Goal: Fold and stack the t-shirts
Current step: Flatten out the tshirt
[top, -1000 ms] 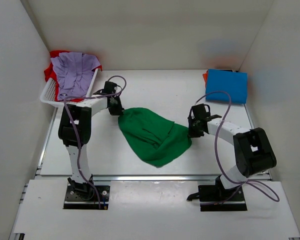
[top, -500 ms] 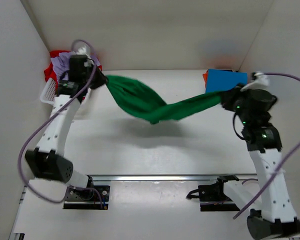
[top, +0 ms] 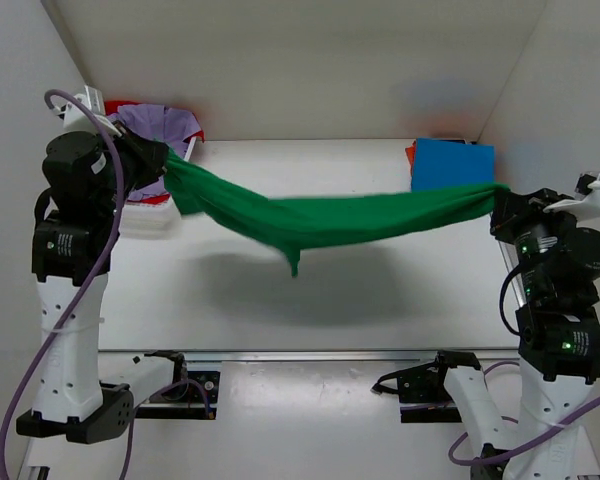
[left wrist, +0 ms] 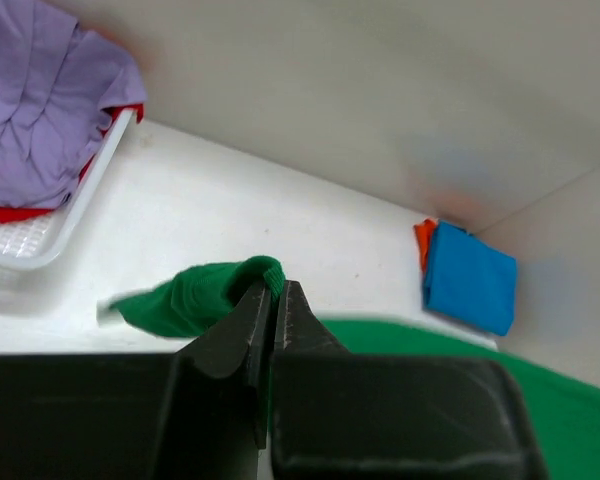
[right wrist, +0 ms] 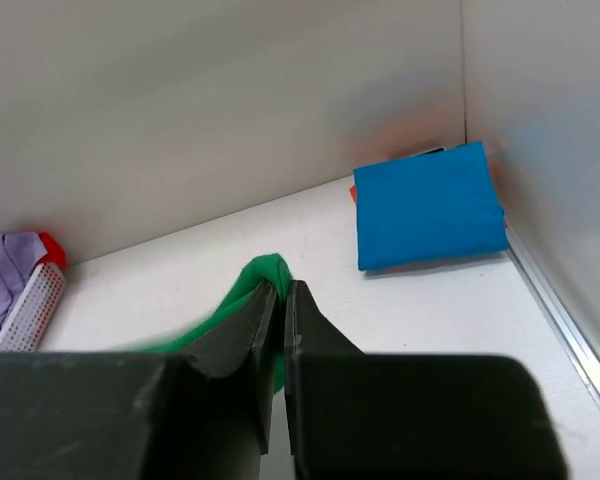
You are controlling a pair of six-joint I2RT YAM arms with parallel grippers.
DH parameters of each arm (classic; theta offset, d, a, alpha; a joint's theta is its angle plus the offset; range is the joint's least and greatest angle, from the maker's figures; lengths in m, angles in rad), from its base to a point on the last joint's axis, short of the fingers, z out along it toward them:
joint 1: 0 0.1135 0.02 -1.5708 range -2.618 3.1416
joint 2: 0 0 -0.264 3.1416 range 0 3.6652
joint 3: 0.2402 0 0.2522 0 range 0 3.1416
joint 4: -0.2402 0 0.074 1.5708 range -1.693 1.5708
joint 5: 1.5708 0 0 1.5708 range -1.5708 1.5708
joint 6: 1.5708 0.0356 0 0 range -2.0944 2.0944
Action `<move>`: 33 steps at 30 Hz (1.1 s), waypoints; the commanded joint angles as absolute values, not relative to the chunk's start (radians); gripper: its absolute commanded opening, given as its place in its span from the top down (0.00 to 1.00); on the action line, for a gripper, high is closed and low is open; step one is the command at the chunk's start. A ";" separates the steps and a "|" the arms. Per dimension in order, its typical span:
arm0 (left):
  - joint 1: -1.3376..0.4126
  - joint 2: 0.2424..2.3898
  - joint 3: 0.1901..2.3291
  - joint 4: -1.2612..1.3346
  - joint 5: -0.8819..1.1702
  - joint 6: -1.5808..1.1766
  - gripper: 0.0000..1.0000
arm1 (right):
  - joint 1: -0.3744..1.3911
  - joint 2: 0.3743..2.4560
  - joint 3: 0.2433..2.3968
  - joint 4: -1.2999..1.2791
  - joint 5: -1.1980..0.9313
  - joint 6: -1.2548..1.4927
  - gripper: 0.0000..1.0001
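The green t-shirt (top: 330,220) hangs stretched in the air across the table, held at both ends. My left gripper (top: 166,158) is shut on its left end, and green cloth (left wrist: 205,292) bunches at the tips of that gripper (left wrist: 277,288). My right gripper (top: 496,195) is shut on the right end, with a green fold (right wrist: 255,275) pinched at its tips (right wrist: 282,288). A folded blue t-shirt (top: 452,171) lies at the back right over a red-orange one (top: 411,155). A lavender t-shirt (top: 158,125) lies in the basket.
The white lattice basket (top: 148,222) stands at the back left, with red cloth (top: 123,106) under the lavender shirt. White walls close in the table on three sides. A metal rail (top: 310,355) runs along the table's near edge.
Both arms have risen and spread apart, lifting the green shirt off the table and pulling it from a heap into a long taut band.
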State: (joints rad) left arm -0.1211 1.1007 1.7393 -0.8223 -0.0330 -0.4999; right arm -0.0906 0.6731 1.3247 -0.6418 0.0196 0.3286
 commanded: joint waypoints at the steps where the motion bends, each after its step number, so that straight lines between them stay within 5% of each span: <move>1: -0.114 1.109 1.686 -0.841 -0.063 -0.480 1.00 | -0.095 0.672 1.358 -0.634 0.066 0.304 1.00; 11: -0.098 1.259 1.392 -0.685 0.015 -0.456 1.00 | -0.104 0.830 1.155 -0.539 -0.115 0.316 1.00; 13: -0.071 1.330 1.303 -0.623 0.046 -0.456 0.81 | -0.101 0.894 1.086 -0.499 -0.152 0.307 1.00; 18: -0.040 1.509 1.246 -0.584 0.146 -0.474 0.52 | -0.095 1.185 1.109 -0.486 -0.196 0.240 1.00; 21: -0.058 1.453 1.157 -0.555 0.147 -0.474 0.32 | -0.065 1.268 1.140 -0.522 -0.135 0.227 0.61; 23: -0.066 1.396 1.083 -0.546 0.135 -0.482 0.23 | -0.041 1.255 1.108 -0.517 -0.114 0.226 0.48; 33: -0.117 1.313 0.890 -0.647 0.002 -0.434 0.11 | 0.200 1.122 0.800 -0.742 -0.086 0.342 0.37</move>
